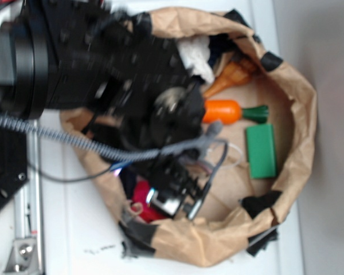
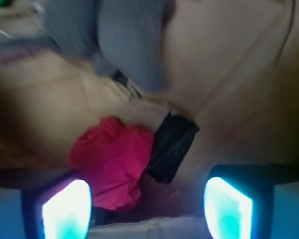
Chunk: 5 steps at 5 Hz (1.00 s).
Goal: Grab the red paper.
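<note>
Bulky black arm point(image 1: 92, 57), grey braided cable point(image 1: 74, 140), pincer point(image 2: 147, 204) with glowing cyan-white pads point(image 2: 67, 209).

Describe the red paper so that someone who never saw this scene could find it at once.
Find the big brown paper bag lying open on the white table. Inside its near-left corner, under the robot's gripper, sits the red paper, a small crumpled wad beside a black tape patch. It is the only bright red thing there; the carrot is orange, the block green.

A brown paper bag point(image 1: 301, 114) with black tape patches lies open on the white desk point(image 1: 80, 235). Inside it are an orange carrot toy point(image 1: 223, 112) with a green top, a green block point(image 1: 261, 150) just beside it, and a white paper wad point(image 1: 198, 57). A grey plush toy point(image 2: 124, 40) shows blurred in the wrist view.
</note>
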{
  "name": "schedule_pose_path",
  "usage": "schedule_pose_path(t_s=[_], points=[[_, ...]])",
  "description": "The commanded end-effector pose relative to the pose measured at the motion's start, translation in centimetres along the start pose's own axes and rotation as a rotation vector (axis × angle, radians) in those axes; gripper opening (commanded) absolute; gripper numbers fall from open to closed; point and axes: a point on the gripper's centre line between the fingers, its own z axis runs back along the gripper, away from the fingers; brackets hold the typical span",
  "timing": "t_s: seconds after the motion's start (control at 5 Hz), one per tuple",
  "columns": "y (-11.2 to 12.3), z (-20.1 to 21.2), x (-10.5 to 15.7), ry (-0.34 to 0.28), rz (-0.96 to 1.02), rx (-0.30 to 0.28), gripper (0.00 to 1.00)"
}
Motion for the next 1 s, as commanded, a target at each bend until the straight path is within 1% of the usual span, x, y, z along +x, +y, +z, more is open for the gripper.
schedule_pose_path(t_s=[0.0,0.2,0.4,0.6,0.8], points=[[-2.2,-2.8,-0.4,-0.01,-0.075,-0.142,1.0],[-3.3,-3.4,0.6,0.071,-0.105,-0.192,1.0],[-3.6,-4.0,1.1,0.117,-0.087,-0.154,0.0],[-3.3,-3.7,1.2,0.114,-0.084,-0.107,0.0],[-2.6,-1.7,2.1,0.078,-0.1,-0.083,0.0]])
